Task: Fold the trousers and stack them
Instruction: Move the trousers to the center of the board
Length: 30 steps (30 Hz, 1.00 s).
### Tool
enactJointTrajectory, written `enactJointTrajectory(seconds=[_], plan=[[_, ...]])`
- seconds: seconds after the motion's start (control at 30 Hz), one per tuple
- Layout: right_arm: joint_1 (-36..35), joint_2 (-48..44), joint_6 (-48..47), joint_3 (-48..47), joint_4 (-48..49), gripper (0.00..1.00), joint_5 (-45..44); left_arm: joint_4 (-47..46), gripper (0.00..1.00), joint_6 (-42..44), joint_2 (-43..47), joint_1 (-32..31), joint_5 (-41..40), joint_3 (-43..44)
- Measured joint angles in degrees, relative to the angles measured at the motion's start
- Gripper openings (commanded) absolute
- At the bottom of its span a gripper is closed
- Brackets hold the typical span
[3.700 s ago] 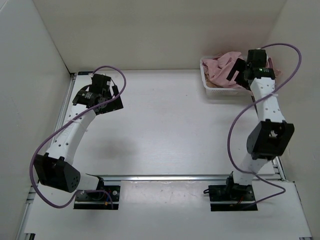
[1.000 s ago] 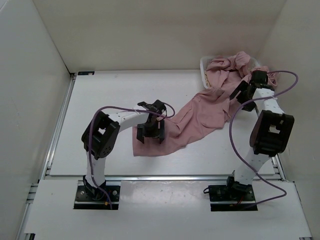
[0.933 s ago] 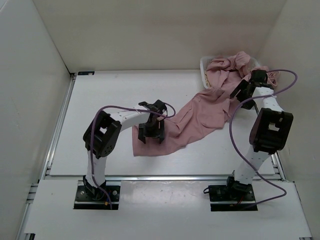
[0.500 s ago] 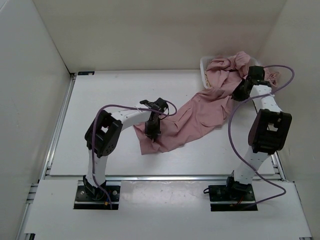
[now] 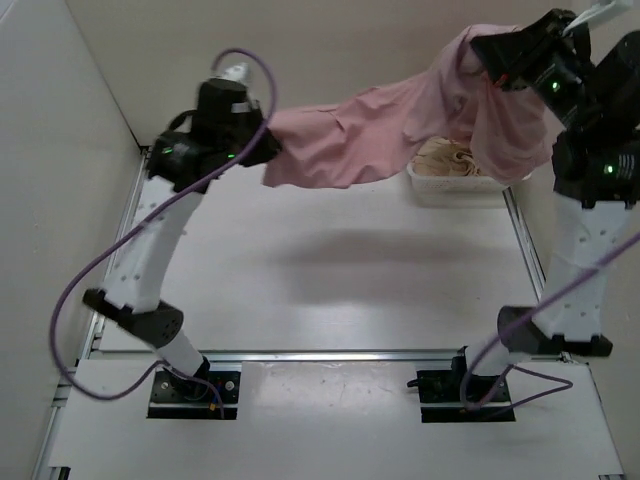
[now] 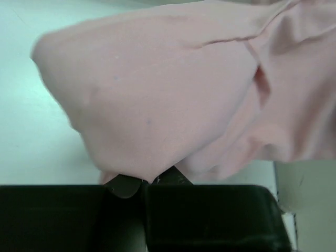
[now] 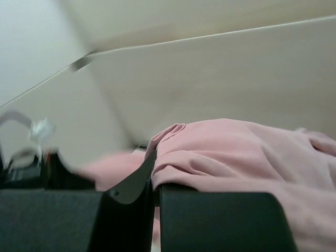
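Note:
The dusty-pink trousers [image 5: 400,120] hang in the air, stretched between both raised arms above the back of the table. My left gripper [image 5: 270,150] is shut on one end of the cloth at the back left. My right gripper [image 5: 490,55] is shut on the other end, high at the back right, and a fold droops below it. In the left wrist view the pink fabric [image 6: 168,94] fills much of the frame, pinched at my left gripper [image 6: 149,181]. The right wrist view shows the cloth [image 7: 236,152] bunched over the shut jaws of my right gripper [image 7: 156,184].
A white basket [image 5: 455,185] stands at the back right under the hanging cloth, with a beige garment [image 5: 450,158] in it. White walls close in the table on the left, back and right. A metal rail [image 5: 350,353] runs along the near edge.
Both grippers shut on the trousers, which lay across the table and basket, and both arms rose. The cloth is now off the table and spread between them.

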<state>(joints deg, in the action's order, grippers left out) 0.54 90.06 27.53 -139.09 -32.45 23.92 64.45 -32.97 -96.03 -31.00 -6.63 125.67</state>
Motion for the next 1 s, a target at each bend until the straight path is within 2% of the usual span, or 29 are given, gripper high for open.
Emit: enactJointTrajectory(seconds=[0.1,0.2,0.23,0.27,0.3,0.37,0.4,0.43,0.5,0.53,0.57,0.6,0.63,0.7,0.73,0.83,0.9,1.0], plan=[[-6.34,-9.81,-1.68,10.58,1.97,0.03,3.28,1.14,0.11,0.52,8.61,5.57,-0.02,0.02],[-13.05,-21.24,-3.37,30.18,4.22,0.03,1.16,1.95,0.11,0.98,16.00,12.20,-0.70,-4.33],[-15.37,-24.50,-3.41,37.51,4.11,0.06,-0.11,2.12,0.14,1.09,17.64,13.66,-0.94,-6.19],[-17.62,-26.91,-3.19,44.17,3.89,0.24,-0.98,2.05,0.23,1.20,19.04,14.67,-1.09,-8.28],[-19.65,-28.48,-2.69,51.06,4.48,0.39,-1.86,2.21,0.41,1.46,20.09,15.63,-1.14,-10.58],[-23.26,-29.68,-1.95,62.64,3.52,0.64,-3.30,2.08,1.00,2.19,20.65,17.33,-0.90,-15.34],[-25.09,-28.63,-2.40,67.52,1.14,0.74,-5.16,1.81,1.00,2.14,20.20,18.01,-0.55,-18.36],[-26.25,-27.21,-1.99,70.07,-1.25,0.80,-6.73,1.90,1.00,2.16,19.45,18.43,0.00,-20.31],[-28.09,-25.20,-1.97,73.70,-7.34,0.89,-12.02,1.92,1.00,2.54,16.24,18.91,0.92,-24.02],[-28.17,-25.55,-2.03,74.53,-10.05,0.89,-14.73,1.92,1.00,2.67,14.53,18.91,1.36,-25.55],[-27.67,-26.84,-2.19,74.77,-12.04,0.84,-17.14,1.90,1.00,2.82,12.98,18.91,1.68,-26.95],[-26.40,-28.68,-2.47,74.77,-12.85,0.70,-18.88,1.88,1.00,2.97,11.80,18.91,2.03,-28.13],[-24.48,-31.17,-2.91,74.71,-12.90,0.62,-20.72,1.81,0.99,3.04,11.13,18.88,2.40,-28.98],[-19.71,-35.41,-2.80,73.70,-12.79,0.50,-24.06,1.86,0.99,3.19,10.82,18.84,2.99,-29.73],[-17.51,-36.11,-2.64,73.09,-12.50,0.54,-25.20,1.57,0.99,3.21,11.04,18.84,3.15,-29.73],[-10.95,-33.07,-2.14,69.88,-11.23,0.93,-26.45,0.63,0.99,3.45,12.35,18.75,3.72,-29.73],[-7.78,-25.38,-1.99,66.64,-9.90,1.00,-26.47,0.24,1.00,3.65,13.11,18.58,4.07,-29.75],[-4.17,-11.87,-1.42,62.86,-5.49,1.00,-24.26,-0.24,1.00,3.80,14.23,18.40,4.55,-30.49]])
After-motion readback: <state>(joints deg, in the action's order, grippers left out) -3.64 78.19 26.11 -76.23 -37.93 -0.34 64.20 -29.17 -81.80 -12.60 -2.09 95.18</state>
